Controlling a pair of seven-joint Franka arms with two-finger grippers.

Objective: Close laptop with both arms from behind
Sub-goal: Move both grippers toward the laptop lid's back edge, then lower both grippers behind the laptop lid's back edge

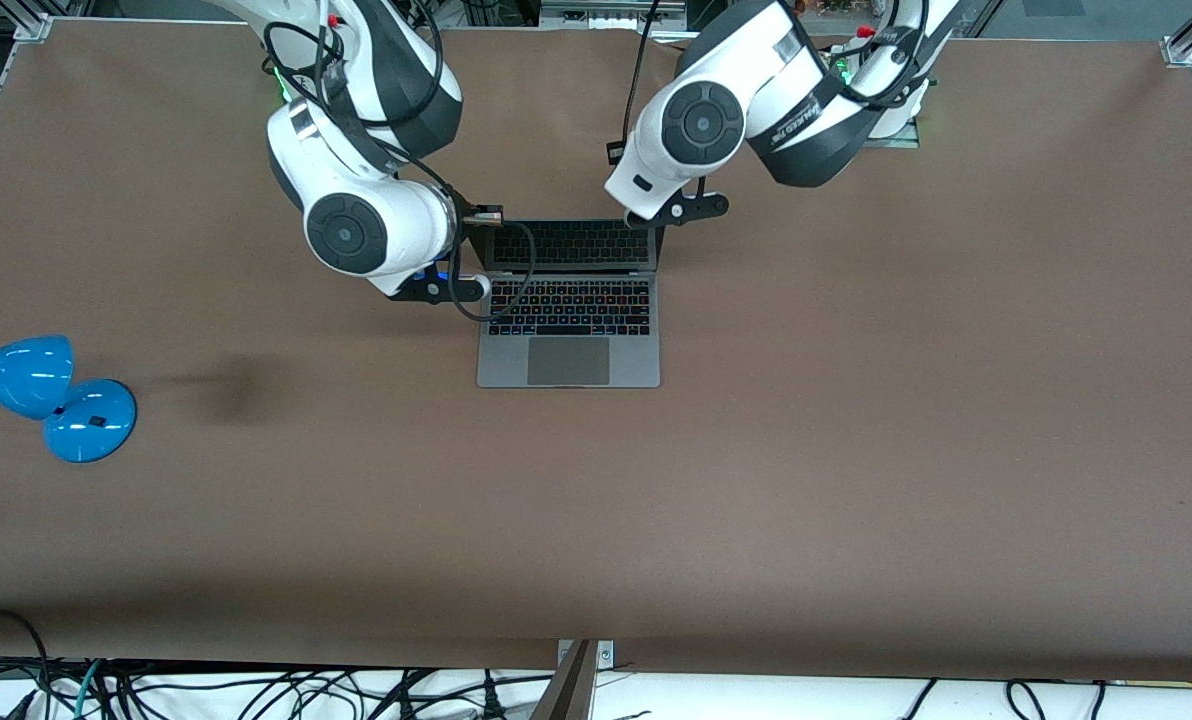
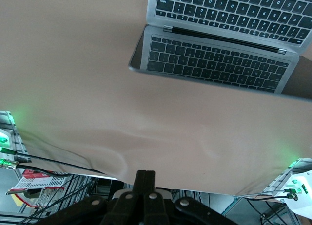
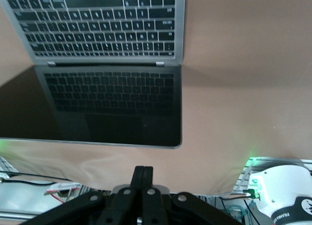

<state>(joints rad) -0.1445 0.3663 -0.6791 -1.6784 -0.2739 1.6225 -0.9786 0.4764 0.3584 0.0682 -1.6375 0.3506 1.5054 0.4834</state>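
Observation:
The laptop [image 1: 568,330] lies open in the middle of the table, its dark screen [image 1: 571,245] upright and mirroring the keyboard. The right arm [image 1: 346,232] hangs beside the lid's corner toward its end of the table. The left arm [image 1: 701,125] hangs above the lid's other corner. In the left wrist view the left gripper [image 2: 145,175] is shut with nothing in it, apart from the laptop [image 2: 219,64]. In the right wrist view the right gripper [image 3: 143,170] is likewise shut and holds nothing, clear of the laptop [image 3: 107,88].
A blue desk lamp [image 1: 51,395] lies at the right arm's end of the table, nearer the front camera than the laptop. Brown tabletop [image 1: 856,450] spreads all around. Cables [image 1: 256,690] hang below the table's front edge.

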